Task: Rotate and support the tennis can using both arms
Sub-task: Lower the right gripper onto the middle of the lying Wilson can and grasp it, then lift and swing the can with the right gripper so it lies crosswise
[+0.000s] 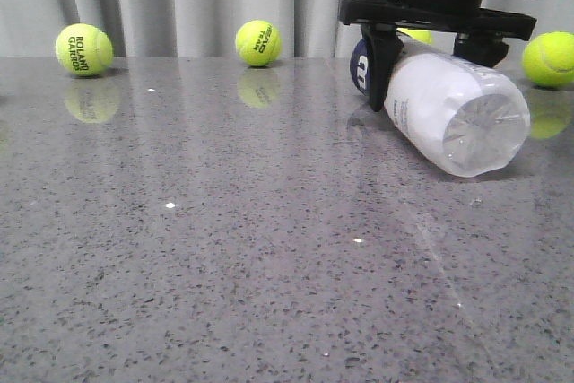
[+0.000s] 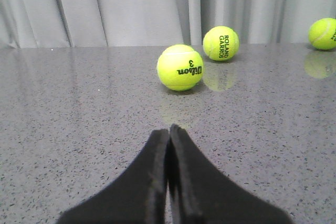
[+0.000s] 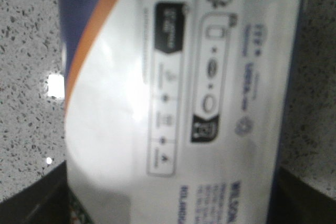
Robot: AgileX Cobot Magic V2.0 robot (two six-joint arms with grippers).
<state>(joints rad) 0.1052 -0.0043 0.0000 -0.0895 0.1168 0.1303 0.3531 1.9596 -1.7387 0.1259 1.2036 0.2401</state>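
Observation:
The tennis can [image 1: 448,105] lies on its side on the grey table at the right, its ribbed clear base towards the camera and its navy end with the white "W" towards the back. My right gripper [image 1: 423,73] comes down over it, one black finger on each side of its white label, and is shut on it. In the right wrist view the can's white label [image 3: 178,103] fills the space between the fingers [image 3: 31,198]. My left gripper [image 2: 169,129] is shut and empty, low over bare table. It does not show in the front view.
Tennis balls lie along the back edge by the grey curtain: one far left [image 1: 83,49], one in the middle [image 1: 258,42], one far right [image 1: 549,58], one behind the can [image 1: 417,36]. A Wilson ball [image 2: 179,67] and two others lie beyond my left gripper.

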